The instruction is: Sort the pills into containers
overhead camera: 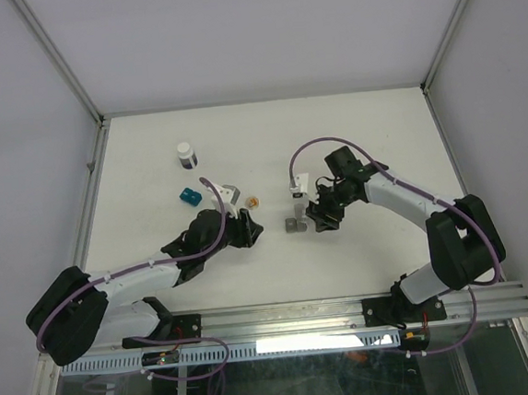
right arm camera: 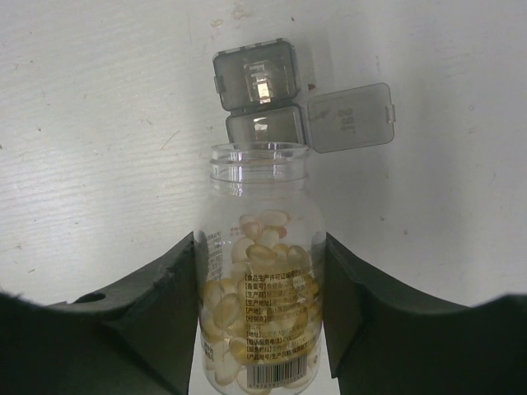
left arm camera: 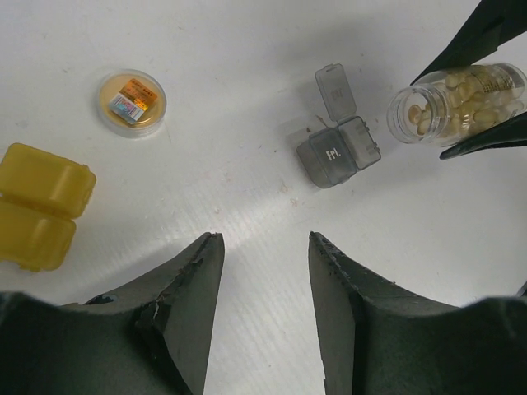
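Near mid-worktop point(overhead camera: 378, 123), the gray container point(left arm camera: 333, 154), marked "Fri", lies with one lid flipped open and bare surface around it. Right end effector point(right arm camera: 259, 255) grips a pill bottle point(right arm camera: 259, 329), mouth near the open cell. Left end effector point(left arm camera: 263, 243) gapes empty; the amber container point(left arm camera: 37, 206) lies well apart.

table point(overhead camera: 351, 134): white | 1 white-topped dark jar point(overhead camera: 185, 154) | 1 clear round lid point(left arm camera: 132, 102)
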Robot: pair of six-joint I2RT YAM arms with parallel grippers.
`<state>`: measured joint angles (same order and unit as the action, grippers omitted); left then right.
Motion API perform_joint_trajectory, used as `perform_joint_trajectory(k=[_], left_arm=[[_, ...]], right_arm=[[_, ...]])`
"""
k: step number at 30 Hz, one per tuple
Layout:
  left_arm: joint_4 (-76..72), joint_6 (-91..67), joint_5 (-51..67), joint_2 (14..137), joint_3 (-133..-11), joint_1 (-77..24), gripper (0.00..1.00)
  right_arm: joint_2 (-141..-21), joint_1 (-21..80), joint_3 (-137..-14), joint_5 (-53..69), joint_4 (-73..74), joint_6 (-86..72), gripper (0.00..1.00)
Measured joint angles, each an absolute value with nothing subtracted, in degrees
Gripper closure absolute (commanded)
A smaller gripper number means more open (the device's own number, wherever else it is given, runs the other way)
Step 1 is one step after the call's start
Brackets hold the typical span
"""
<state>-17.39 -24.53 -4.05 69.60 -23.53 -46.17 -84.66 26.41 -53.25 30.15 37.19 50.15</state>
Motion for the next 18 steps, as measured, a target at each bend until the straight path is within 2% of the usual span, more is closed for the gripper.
perform_joint_trajectory(k=[6, 11, 18], left_arm=[[-18.3, -24.2, -5.8, 66.8, -21.5, -46.2, 0.40], [-19.4, -23.6, -6.7, 64.3, -19.6, -46.2, 0.23], [-19.6, -23.3, -7.8, 62.4, -18.7, -46.2, 0.19]], right_arm=[[-85.7, 27.5, -53.3, 29.0, 37.4, 50.8, 1.00], [-87.1, 28.4, -53.3, 27.7, 37.7, 51.0, 1.00], [-87.9, 28.8, -53.4, 26.2, 37.8, 51.0, 1.00]])
